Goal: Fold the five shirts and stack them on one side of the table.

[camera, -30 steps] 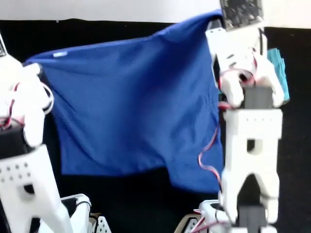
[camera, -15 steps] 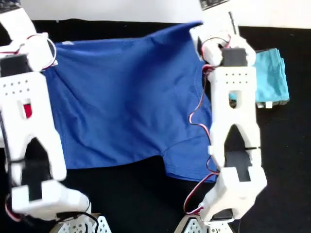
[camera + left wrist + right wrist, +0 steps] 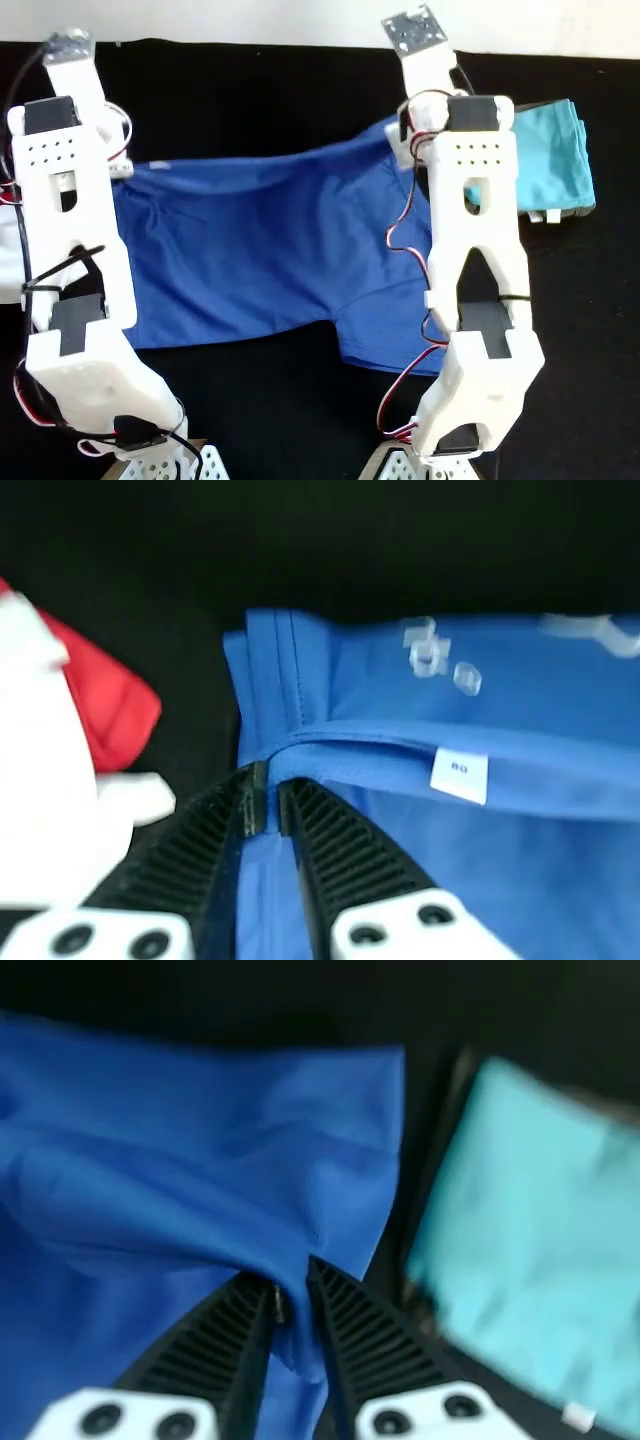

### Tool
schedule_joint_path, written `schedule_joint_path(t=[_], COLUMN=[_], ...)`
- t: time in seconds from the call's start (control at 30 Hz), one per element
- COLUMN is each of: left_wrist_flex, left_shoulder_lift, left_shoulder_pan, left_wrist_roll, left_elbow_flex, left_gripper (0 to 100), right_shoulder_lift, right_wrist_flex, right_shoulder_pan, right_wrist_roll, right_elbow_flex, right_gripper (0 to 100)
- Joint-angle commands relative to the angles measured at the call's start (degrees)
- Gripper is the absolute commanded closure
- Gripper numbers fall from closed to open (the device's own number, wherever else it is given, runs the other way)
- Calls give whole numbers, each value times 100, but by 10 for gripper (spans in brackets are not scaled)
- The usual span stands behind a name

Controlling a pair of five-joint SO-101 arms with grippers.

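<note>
A blue shirt lies spread across the black table between the two arms. My left gripper is shut on the shirt's hem at its far left corner, where a white tag shows on the cloth. My right gripper is shut on a fold of the blue shirt at its far right corner. A folded teal shirt lies at the right side of the table, also seen beside the right gripper.
A red cloth lies on the table just beyond the blue shirt's left edge. White arm bodies stand over both sides of the shirt. The table's back edge meets a white wall.
Both arms have come down and forward, lowering the held blue shirt from hanging up high to lying flatter on the table. The teal shirt has come more fully into view.
</note>
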Motion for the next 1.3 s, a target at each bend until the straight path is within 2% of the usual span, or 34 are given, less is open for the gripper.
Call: schedule_joint_path(t=[0.0,0.17,0.27,0.47,0.57,0.8,1.0,1.27], left_wrist_flex=[853,1802,2040,1864,1749,1741,1732,1767], left_shoulder_lift=[-497,-945,-1147,-1376,-1376,-1376,-1332,-1323], left_shoulder_pan=[13,13,-31,-101,-110,-110,-101,-251], left_wrist_roll=[-325,-510,-510,-712,-730,-1679,-2251,-2251], left_elbow_flex=[-242,-180,-4,1253,1657,2352,2870,2949], left_gripper=[991,991,991,991,991,991,991,991], right_shoulder_lift=[-145,-171,-567,-2018,-2695,-3662,-3741,-3776], right_wrist_flex=[848,1771,1789,1745,1367,444,-84,119], right_shoulder_pan=[66,48,136,101,127,189,198,268], right_wrist_roll=[-9,-9,-26,18,220,387,396,826], right_elbow_flex=[-312,-321,-57,1912,3160,5376,6220,6316], right_gripper=[992,992,992,992,992,992,992,992])
